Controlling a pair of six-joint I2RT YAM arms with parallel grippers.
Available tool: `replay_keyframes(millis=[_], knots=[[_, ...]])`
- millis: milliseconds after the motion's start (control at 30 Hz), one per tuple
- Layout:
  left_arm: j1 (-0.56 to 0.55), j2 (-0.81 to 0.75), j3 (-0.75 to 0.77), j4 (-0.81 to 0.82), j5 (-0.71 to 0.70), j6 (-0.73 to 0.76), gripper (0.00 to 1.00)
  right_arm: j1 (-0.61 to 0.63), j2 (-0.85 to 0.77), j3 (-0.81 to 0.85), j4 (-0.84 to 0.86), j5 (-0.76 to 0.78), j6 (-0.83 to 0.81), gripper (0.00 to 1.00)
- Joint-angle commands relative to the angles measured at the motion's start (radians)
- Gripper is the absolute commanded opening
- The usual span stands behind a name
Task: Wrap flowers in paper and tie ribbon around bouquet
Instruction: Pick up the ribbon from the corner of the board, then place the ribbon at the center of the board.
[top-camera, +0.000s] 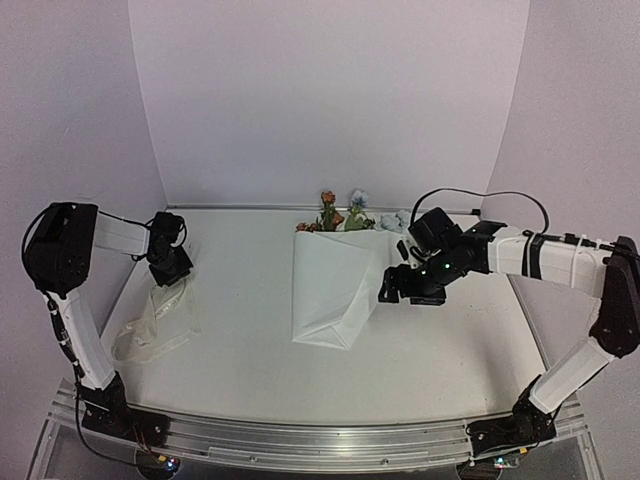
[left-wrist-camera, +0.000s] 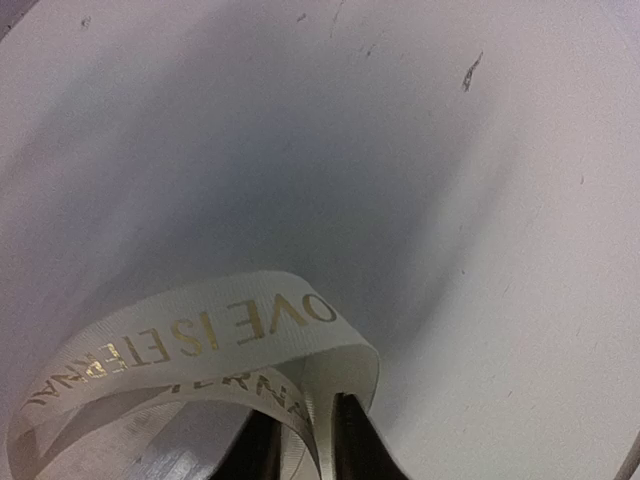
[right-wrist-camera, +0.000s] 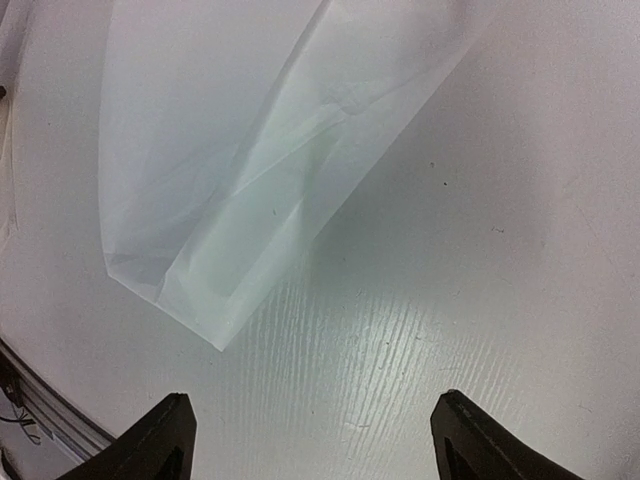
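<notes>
1. Ok, far left: left gripper (top-camera: 172, 278) is down near the table (top-camera: 240, 385), at the far end of the ribbon (top-camera: 150, 325).
2. Left wrist view: left gripper (left-wrist-camera: 300, 445) is clamped on the ribbon (left-wrist-camera: 200, 345). The band runs between the two dark fingers (left-wrist-camera: 258, 450) and loops out to the left. It is cream, with gold lettering that reads "LOVE IS ETERNAL" as far as I can make out.
3. Rest of the ribbon lies in a loose heap on the table, trailing toward the near-left edge, well apart from the paper (top-camera: 335, 290).
4. Centre: the paper lies folded into a rough wedge, wide end toward the back wall, narrow folded end toward the arms.
5. The flowers (top-camera: 342, 215) stick out of the far wide end: orange-pink and pale blooms plus green leaves. Stems are hidden under the sheet.
6. Right of the paper: right gripper (top-camera: 392, 288) sits just beside the sheet's right edge. Can't tell from above whether it touches.
7. Right wrist view: right gripper (right-wrist-camera: 320, 440) has its jaws spread wide, with only bare table between the fingers (right-wrist-camera: 160, 440). The paper (right-wrist-camera: 230, 170) lies ahead of the fingertips, with one folded corner pointing toward them.
</notes>
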Motion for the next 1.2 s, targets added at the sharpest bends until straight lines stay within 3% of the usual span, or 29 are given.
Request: replay_keyframes(millis=[0, 133, 300, 400, 567, 867, 967, 1067, 1167], knots=[[-0.003, -0.015, 0.037, 0.03, 0.144, 0.045, 0.05, 0.006, -0.062, -0.023, 0.0, 0.043, 0.01, 0.79], [-0.1, -0.111, 0.043, 0.054, 0.419, 0.164, 0.0, 0.006, -0.12, -0.059, -0.002, 0.077, 0.016, 0.76], [-0.46, -0.312, 0.045, 0.031, 0.675, 0.359, 0.0, 0.006, -0.223, -0.121, -0.002, 0.133, 0.012, 0.76], [-0.668, -0.414, 0.056, 0.022, 0.723, 0.429, 0.0, 0.006, -0.279, -0.155, -0.001, 0.146, 0.017, 0.77], [-0.733, -0.457, 0.04, 0.143, 0.831, 0.366, 0.01, 0.006, -0.336, -0.2, 0.036, 0.129, 0.045, 0.79], [-0.795, -0.238, 0.221, 0.127, 0.913, 0.417, 0.03, 0.01, -0.388, -0.269, 0.059, 0.136, 0.102, 0.83], [-0.819, -0.158, 0.293, 0.093, 0.907, 0.434, 0.14, 0.016, -0.437, -0.316, 0.044, 0.179, 0.111, 0.84], [-0.825, -0.107, 0.344, 0.051, 0.855, 0.434, 0.35, 0.018, -0.491, -0.35, 0.015, 0.239, 0.125, 0.86], [-0.804, -0.15, 0.298, 0.078, 0.66, 0.376, 0.55, 0.051, -0.516, -0.351, -0.028, 0.283, 0.129, 0.86]])
